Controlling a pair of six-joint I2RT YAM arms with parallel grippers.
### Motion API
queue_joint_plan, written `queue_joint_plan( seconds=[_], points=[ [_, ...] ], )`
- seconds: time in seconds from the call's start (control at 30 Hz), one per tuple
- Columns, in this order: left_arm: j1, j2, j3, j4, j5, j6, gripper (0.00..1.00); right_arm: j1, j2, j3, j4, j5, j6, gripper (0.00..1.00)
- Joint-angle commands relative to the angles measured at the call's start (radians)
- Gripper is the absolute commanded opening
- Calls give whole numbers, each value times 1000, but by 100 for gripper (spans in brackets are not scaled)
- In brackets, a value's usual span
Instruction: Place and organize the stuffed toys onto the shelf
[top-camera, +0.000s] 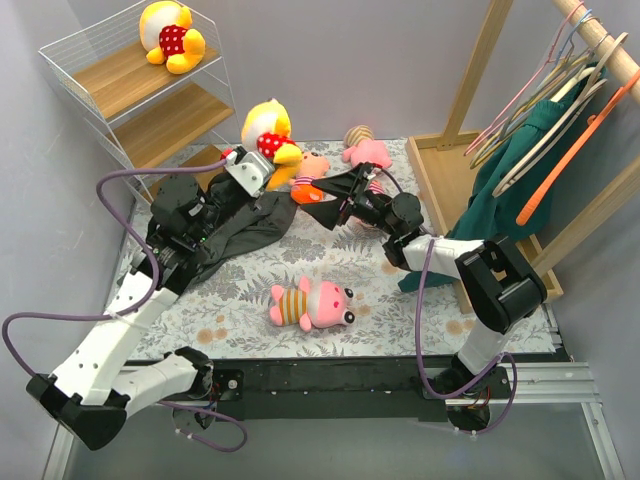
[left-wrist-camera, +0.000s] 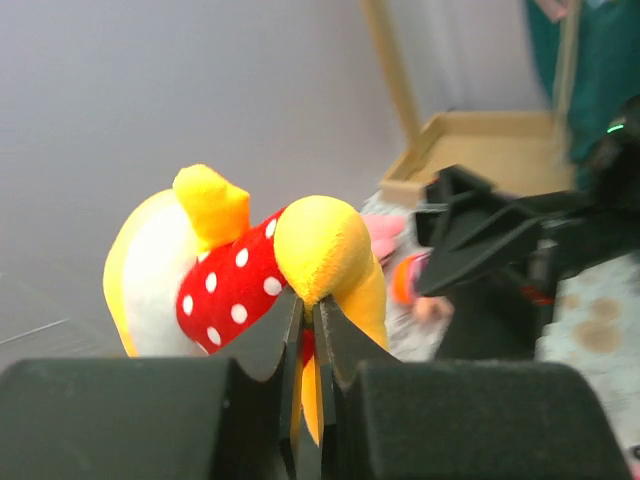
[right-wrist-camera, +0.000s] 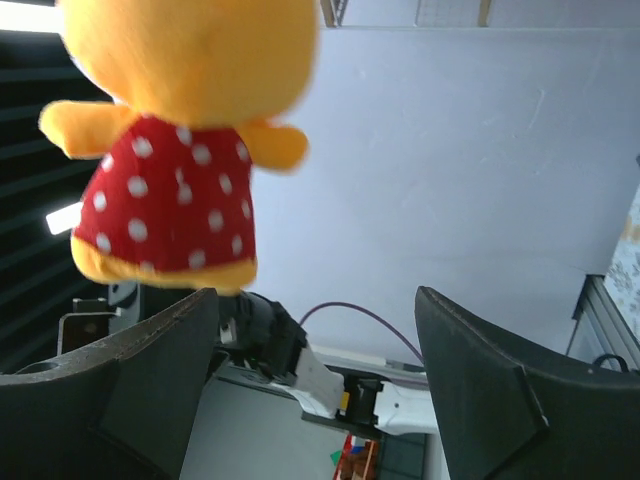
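Surface: flowered table (top-camera: 420, 310) before a pale grey wall, with the arm bases at its near edge.
Shelf: one white wire shelf (top-camera: 115, 80) at the far left corner, with three wooden boards.
Yellow bears: two. The shelf bear (top-camera: 170, 38) sits on the top board. The held bear (top-camera: 268, 128) is raised near the lower boards.
Left gripper: the left gripper (top-camera: 262, 152) is clamped on the held bear's yellow leg, fingers almost together.
Pink pigs: one for certain. This pink pig (top-camera: 312, 302), in a striped shirt, lies on the near middle of the table, well apart from both grippers.
Peach-orange dolls: two dolls (top-camera: 313, 165), the first just beyond the right gripper and beside the held bear, the second mostly hidden under the right gripper.
Other plush: one pink toy (top-camera: 366, 151) at the far edge, right of the first doll; its kind is unclear.
Toys in view: six.
Right gripper: the right gripper (top-camera: 310, 190) has its jaws spread wide, grasps nothing and points toward the held bear.
Cloth: one dark grey cloth (top-camera: 255, 228), crumpled under the left arm.
Rack: one wooden clothes rack (top-camera: 470, 90) on the right, with several hangers and a green garment (top-camera: 510, 170).
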Motion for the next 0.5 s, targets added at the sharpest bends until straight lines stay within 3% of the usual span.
queue_joint_plan(
  seconds=[0.0, 0.27, 0.47],
  points=[
    [3, 18, 128, -248, -223, 260, 0, -10, -50, -15, 163, -95, -58, 87],
    [4, 187, 479, -419, -468, 499, 0, -9, -105, -58, 138, -168, -150, 87],
    [6, 265, 550, -384, -575, 643, 0, -9, -176, -81, -6, -243, -319, 92]
  ],
)
